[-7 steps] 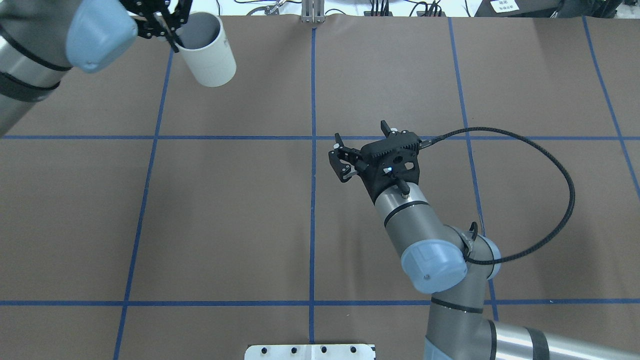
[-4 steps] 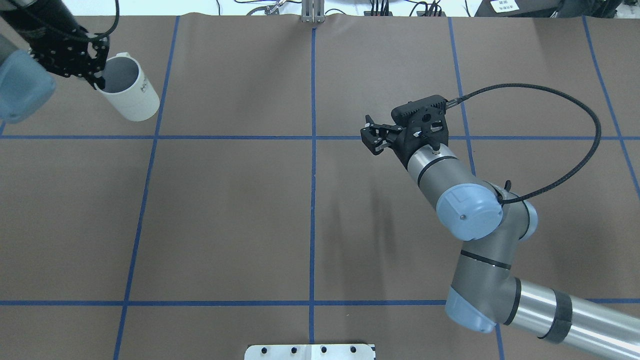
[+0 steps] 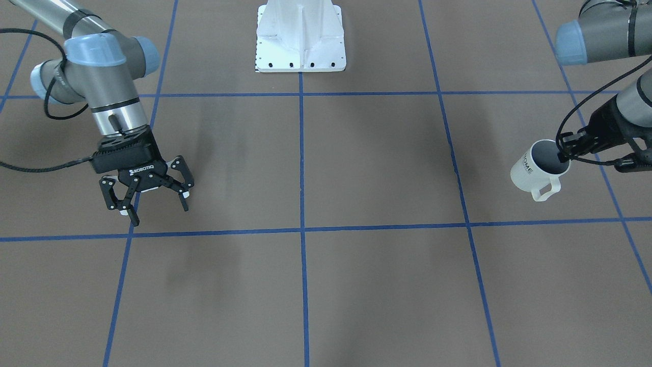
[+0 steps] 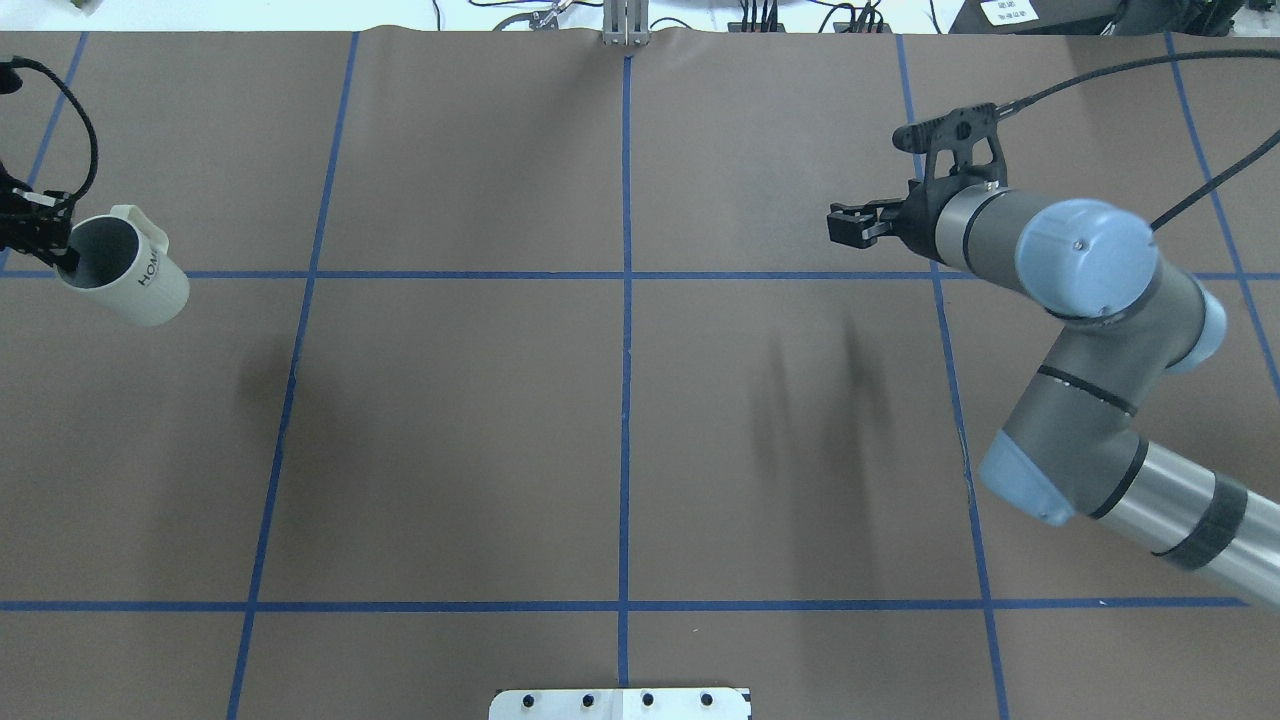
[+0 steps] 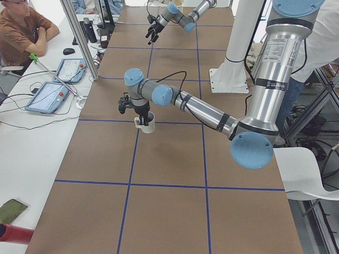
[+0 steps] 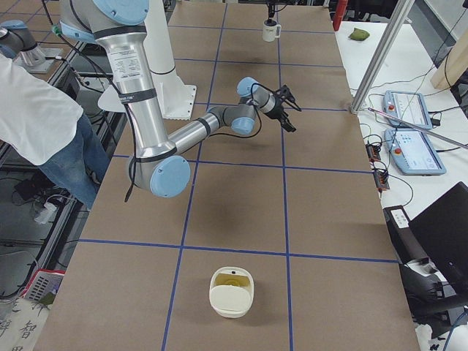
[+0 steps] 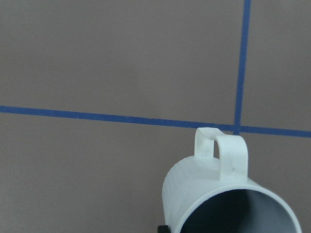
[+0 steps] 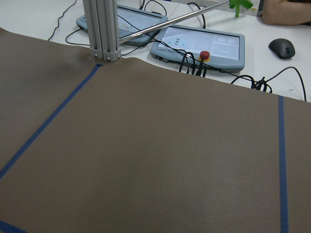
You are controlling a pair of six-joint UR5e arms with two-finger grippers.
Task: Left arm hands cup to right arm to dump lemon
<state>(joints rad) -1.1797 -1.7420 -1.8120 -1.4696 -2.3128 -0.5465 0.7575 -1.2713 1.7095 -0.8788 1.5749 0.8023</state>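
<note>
White ceramic with a greyish inside, the cup point(image 3: 535, 171) has a squarish handle and dark "HOME" letters on its side. It hangs tilted above the table point(image 3: 356, 168) at the robot's far left end. Its mouth is turned up toward the left gripper point(image 3: 565, 152), whose fingers are clamped on the rim, one reaching inside. The handle points away from the robot. Well apart, over the right half, the right gripper point(image 3: 153, 209) points slantwise down with its fingers spread wide.

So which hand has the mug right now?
The left hand: it pinches the rim of the cup, while the right hand is open and empty.
</note>
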